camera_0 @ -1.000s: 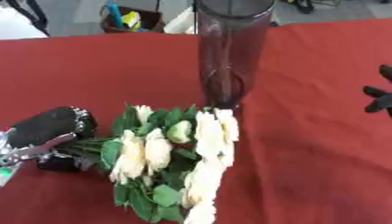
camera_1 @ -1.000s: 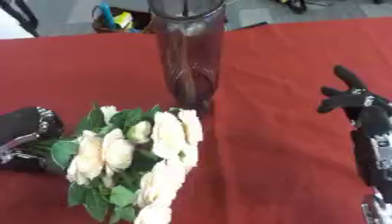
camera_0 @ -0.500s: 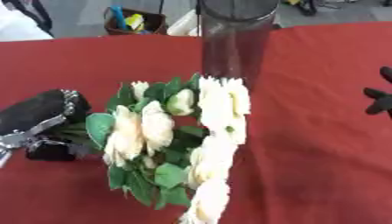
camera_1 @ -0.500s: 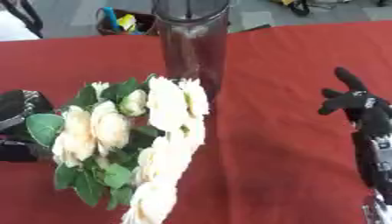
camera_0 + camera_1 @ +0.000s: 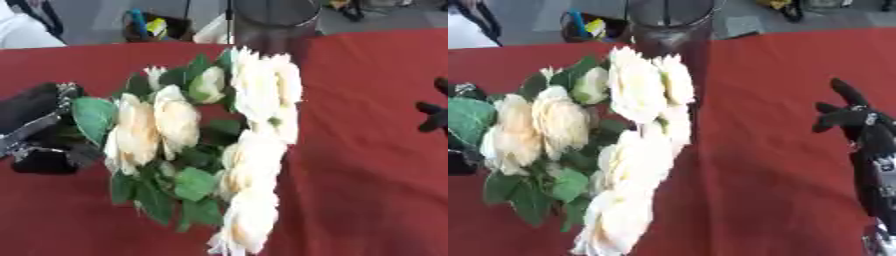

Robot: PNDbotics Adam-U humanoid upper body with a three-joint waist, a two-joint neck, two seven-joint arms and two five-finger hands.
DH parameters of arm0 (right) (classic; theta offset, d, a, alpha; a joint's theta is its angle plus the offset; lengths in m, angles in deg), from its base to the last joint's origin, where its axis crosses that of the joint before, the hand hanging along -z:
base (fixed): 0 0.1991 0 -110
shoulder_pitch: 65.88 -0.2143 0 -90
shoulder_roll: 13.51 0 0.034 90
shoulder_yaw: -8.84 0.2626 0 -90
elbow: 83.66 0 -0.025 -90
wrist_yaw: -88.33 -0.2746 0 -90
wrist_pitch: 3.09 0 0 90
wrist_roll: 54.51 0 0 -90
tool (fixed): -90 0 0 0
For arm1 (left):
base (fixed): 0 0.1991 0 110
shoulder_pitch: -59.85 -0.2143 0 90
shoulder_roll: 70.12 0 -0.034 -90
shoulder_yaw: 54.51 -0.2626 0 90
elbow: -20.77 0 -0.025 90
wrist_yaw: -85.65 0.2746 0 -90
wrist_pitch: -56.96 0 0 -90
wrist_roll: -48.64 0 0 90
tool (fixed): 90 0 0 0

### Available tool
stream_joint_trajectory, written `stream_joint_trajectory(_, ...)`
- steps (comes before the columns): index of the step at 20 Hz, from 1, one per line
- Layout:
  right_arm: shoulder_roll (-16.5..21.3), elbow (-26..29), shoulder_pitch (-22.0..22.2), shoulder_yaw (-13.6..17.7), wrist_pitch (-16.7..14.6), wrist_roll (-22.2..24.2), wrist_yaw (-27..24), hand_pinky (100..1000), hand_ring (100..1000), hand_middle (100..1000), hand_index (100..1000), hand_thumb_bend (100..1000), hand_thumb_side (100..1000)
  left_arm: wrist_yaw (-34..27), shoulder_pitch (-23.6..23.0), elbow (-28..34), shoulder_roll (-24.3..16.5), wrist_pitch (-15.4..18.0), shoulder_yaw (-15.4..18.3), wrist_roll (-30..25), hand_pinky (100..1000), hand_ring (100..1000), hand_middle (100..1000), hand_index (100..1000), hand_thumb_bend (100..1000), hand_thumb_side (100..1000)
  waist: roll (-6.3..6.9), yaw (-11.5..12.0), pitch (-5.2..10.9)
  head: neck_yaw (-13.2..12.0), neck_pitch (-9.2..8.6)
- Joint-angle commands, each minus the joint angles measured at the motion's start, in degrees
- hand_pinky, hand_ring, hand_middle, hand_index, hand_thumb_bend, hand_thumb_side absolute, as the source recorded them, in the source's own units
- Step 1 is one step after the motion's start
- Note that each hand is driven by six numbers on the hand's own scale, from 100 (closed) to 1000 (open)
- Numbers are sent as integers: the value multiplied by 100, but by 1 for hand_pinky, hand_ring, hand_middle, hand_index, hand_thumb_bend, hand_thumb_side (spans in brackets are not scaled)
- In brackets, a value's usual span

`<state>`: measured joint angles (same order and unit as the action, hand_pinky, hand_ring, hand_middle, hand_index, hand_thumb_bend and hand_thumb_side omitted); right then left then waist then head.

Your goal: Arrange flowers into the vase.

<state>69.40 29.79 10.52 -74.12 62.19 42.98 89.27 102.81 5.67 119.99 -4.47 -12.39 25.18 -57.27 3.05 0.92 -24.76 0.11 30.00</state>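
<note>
The flowers (image 5: 206, 145) have risen toward my camera since a second ago, lifted off the red table (image 5: 367, 165) in my left hand (image 5: 39, 127), fingers curled on the stems. The vase (image 5: 671, 25) stands just behind. My right hand (image 5: 855, 122) waits, fingers relaxed.

vase: one, dark glass (image 5: 671, 30)
bouquet: one bunch of cream roses (image 5: 210, 135); the single blooms blur together and cannot be counted
robot hands: two, left hand (image 5: 39, 127) and right hand (image 5: 855, 122)
table: one, red cloth (image 5: 367, 190)
</note>
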Motion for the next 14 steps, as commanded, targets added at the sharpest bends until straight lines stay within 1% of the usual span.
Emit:
stream_joint_trajectory(1,141,114,-10,24,-32,-11,-60,862,1000,516,665,100,924,-629,138,202,-175,-248,229,-48,100,100,100,100,100,340,-12,29,188,10,49)
stream_joint_trajectory(7,315,114,-50,3,-73,-103,-314,856,998,525,672,100,924,-1742,352,398,-116,-887,377,156,100,100,100,100,100,406,-49,126,354,8,184)
stream_joint_trajectory(11,399,114,-45,14,-62,-146,-455,854,994,528,673,100,924,-2320,471,536,-68,-1290,440,375,100,100,100,100,100,449,-41,168,451,-9,244)
stream_joint_trajectory(14,425,114,-35,17,-30,-143,-508,854,993,529,673,100,924,-2676,524,639,-59,-1535,497,522,100,100,100,100,100,459,-24,203,511,-17,288)
